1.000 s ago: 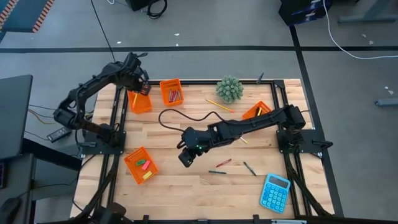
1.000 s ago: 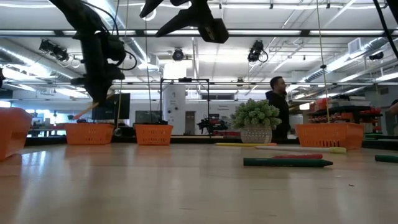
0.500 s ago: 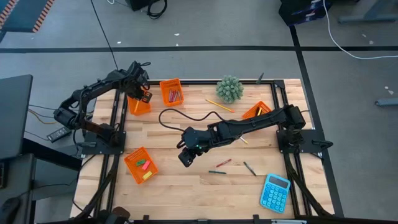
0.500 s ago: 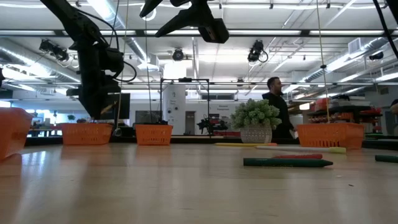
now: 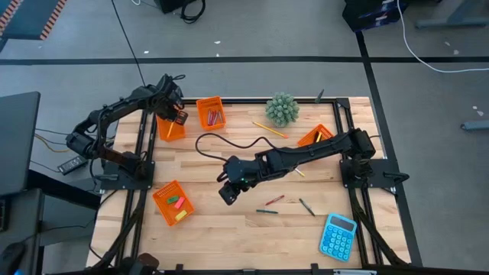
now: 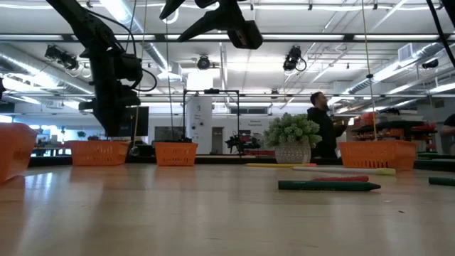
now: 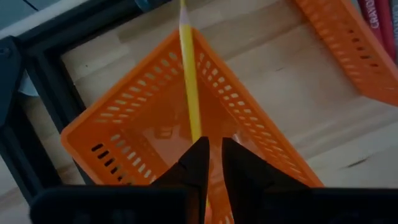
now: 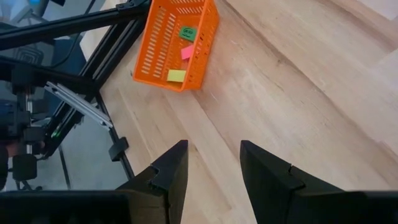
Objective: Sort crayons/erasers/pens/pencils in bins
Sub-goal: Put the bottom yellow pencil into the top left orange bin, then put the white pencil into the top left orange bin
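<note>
Looking straight down, the high view is showing the left gripper (image 5: 173, 114) poised over the far-left bin (image 5: 171, 127) with a yellow pencil (image 5: 169, 128) slanting into it; the neighbouring bin (image 5: 212, 113) is already holding red crayons, the near-left bin (image 5: 173, 202) is holding pink, green and yellow erasers, and a fourth bin (image 5: 315, 137) is sitting at the right under the right arm. The right gripper (image 5: 228, 192) is hanging mid-table with nothing in it. Loose sticks are lying out on the table (image 5: 229, 229): a pencil (image 5: 269, 128) near the plant (image 5: 282, 108), and a red crayon (image 5: 274, 199) and two dark-green sticks near the blue calculator (image 5: 338, 236).

Looking level across the table, the low view is showing a green crayon (image 6: 328, 185) and a pale pencil (image 6: 341, 171) lying unsorted.

Looking past the left fingers, the left wrist view is showing the two fingertips (image 7: 200, 155) nearly together above the yellow pencil's (image 7: 189, 81) lower end, its far end leaning on the bin's rim (image 7: 124, 106); the release is judged already made.

Looking past the right fingers, the right wrist view is showing them well apart and empty, with the eraser bin (image 8: 177, 43) beyond.

Sorting is judged to be well along, with several sticks remaining.
</note>
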`<state>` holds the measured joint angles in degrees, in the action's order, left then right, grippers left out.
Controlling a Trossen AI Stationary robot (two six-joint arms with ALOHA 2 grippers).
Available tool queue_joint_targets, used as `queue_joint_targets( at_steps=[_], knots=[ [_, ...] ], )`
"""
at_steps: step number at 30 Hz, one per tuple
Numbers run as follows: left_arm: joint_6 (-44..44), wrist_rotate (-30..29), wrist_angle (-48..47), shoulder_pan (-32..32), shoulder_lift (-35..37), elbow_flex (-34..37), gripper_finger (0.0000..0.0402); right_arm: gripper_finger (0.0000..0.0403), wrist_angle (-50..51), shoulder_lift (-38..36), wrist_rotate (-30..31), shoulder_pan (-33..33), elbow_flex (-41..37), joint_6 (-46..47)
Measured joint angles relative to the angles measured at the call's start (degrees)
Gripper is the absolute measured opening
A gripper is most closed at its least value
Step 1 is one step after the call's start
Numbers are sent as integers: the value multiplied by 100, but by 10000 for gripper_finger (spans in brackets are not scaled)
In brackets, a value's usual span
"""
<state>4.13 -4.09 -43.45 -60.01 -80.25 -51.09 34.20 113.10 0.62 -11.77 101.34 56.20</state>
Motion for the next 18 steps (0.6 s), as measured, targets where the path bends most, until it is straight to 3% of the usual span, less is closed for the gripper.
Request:
queue_joint_targets(
  at_steps=[5,11,18],
  knots=[
    [-29,506,-290,-4,203,0,56,151,392,0,-19,-4,2,290],
    [92,670,-657,13,960,-2,68,151,2061,0,16,-2,2,471],
    [640,1034,-1013,132,2022,-416,65,151,2771,0,-52,15,-48,-39]
  ],
)
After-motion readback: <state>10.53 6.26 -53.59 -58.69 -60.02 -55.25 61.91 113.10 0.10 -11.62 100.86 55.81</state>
